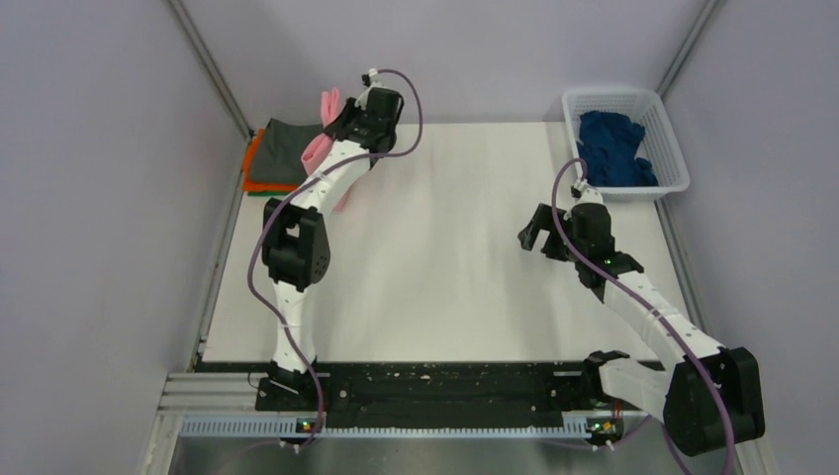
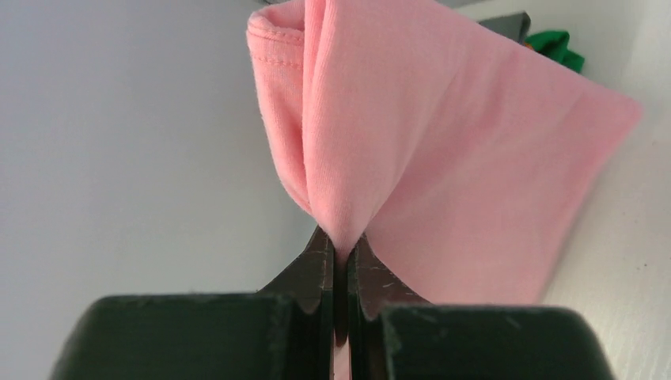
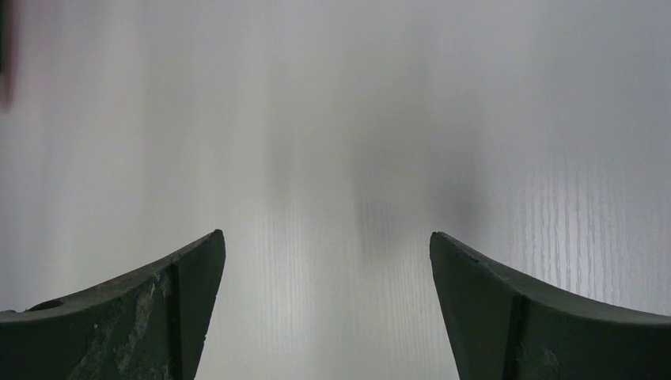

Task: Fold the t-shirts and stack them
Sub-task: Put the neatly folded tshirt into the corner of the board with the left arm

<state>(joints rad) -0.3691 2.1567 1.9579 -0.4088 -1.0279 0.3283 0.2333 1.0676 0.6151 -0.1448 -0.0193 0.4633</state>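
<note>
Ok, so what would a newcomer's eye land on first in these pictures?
The light pink t-shirt, pinched in the shut left gripper and held up at the far left of the table, beside a folded pile with the grey t-shirt on top. Next, the navy t-shirt heaped in the white basket at the far right, with the right gripper open over bare table.

Left end effector (image 1: 339,121) holds pink t-shirt (image 1: 318,149) beside grey t-shirt (image 1: 282,146); navy t-shirt (image 1: 608,148) in basket (image 1: 672,148).
</note>
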